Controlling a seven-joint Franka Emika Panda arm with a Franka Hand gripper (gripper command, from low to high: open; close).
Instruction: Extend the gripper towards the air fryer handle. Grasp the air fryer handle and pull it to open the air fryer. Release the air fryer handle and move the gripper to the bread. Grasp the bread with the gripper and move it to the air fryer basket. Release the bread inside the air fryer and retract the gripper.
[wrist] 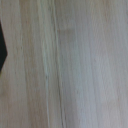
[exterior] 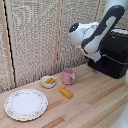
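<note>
Arm (exterior: 92, 35) in front of air fryer (exterior: 116, 52), far right; hand hidden, can't tell if spread. Handle hidden too. Reach slow, straight; bread (exterior: 66, 92) waits on surface (exterior: 95, 100)

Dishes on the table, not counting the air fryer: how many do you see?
3. A large patterned plate at the exterior view's left, a small white bowl holding yellow bits behind it, and a pink cup beside the bowl. The arm may hide others.
</note>
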